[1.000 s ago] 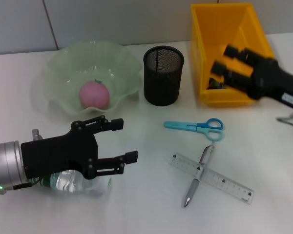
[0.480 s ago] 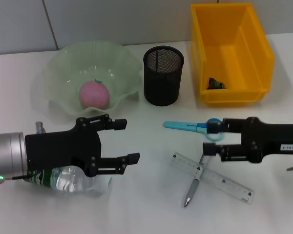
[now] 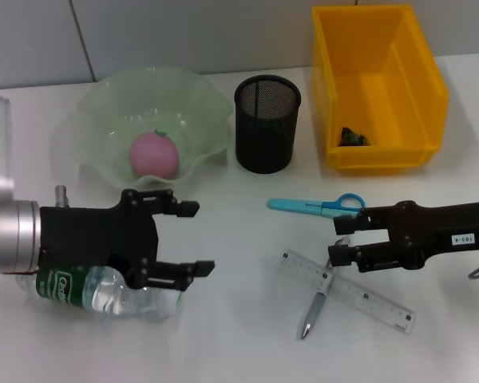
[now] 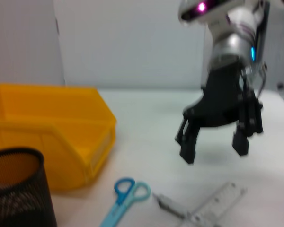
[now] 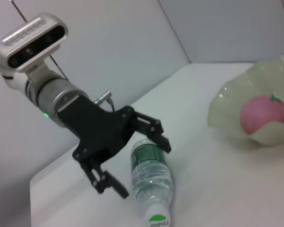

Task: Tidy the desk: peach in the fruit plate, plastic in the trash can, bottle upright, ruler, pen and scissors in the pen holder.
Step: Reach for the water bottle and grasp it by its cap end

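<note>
The left gripper (image 3: 195, 237), claws apart, hung directly over the bottle (image 3: 104, 292), which lay on its side along the desk's near-left edge. The right gripper (image 3: 341, 239), claws apart, hovered beside the pen (image 3: 323, 290).

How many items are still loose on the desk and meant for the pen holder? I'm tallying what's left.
3: the scissors in front of the pen holder, and the pen lying across the ruler below the right tool. None seem hidden.
</note>
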You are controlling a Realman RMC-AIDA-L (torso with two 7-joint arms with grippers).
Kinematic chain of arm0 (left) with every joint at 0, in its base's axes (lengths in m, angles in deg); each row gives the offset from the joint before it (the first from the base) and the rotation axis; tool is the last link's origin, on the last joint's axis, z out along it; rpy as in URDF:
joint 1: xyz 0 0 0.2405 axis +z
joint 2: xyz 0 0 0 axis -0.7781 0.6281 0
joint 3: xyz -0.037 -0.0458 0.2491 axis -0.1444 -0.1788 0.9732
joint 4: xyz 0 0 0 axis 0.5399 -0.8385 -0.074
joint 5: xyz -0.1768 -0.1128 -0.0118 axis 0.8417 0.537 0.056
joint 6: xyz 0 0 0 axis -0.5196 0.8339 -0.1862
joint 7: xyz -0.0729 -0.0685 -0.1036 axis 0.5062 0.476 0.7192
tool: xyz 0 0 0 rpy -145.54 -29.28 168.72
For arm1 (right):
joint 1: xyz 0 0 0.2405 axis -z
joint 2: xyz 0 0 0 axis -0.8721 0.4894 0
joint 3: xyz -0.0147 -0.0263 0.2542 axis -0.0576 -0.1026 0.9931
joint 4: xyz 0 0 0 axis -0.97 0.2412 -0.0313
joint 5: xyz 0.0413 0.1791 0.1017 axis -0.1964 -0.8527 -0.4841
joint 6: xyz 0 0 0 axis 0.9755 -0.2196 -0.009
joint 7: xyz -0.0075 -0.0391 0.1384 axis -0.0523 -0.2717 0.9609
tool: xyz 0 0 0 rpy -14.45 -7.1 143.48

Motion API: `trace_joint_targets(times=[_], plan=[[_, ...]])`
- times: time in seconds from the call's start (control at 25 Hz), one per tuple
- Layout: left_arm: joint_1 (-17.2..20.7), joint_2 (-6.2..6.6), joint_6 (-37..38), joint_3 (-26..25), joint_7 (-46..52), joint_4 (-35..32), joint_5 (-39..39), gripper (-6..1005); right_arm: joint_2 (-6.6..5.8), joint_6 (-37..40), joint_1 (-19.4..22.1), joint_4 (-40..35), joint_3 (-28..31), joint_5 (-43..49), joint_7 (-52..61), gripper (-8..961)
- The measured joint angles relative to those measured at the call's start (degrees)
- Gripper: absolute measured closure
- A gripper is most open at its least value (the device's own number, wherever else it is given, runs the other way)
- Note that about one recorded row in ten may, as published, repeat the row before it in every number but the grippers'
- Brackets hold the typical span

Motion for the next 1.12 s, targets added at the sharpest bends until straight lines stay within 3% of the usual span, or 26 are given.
trace_joint_targets(times=[0.12,0.2,0.28,0.44,0.72,1.12], plan=[[-0.8,-0.45,2.6,0.2,4.1,-6.2,-7.8,226,0.06,-0.9,0.2,0.1,0.1,0.1,2.6,213],[-0.8,-0.45,2.6,0.2,4.1,-6.2,-7.8,226,0.05,-1.2,0.2,0.2,0.1,0.1,3.1,213],[-1.9,-0.63,6.5,0.0,4.9,-12.3,-12.7,227,-0.07,-1.6,0.2,0.2,0.2,0.4,4.5,213],[-3.4,-0.91,8.3,1.3,5.5,-17.2,-18.1,228,-0.25,-1.7,0.1,0.0,0.2,1.5,7.2,213],[-8.6,-0.62,8.0,8.8,6.8,-18.8,-27.6,229,-0.29,-2.1,0.2,-0.1,0.4,2.4,9.6,213],[-10.7,0.01,6.0,16.2,9.3,-19.0,-32.9,232,-0.25,-3.2,0.4,0.2,0.3,2.5,9.7,213]])
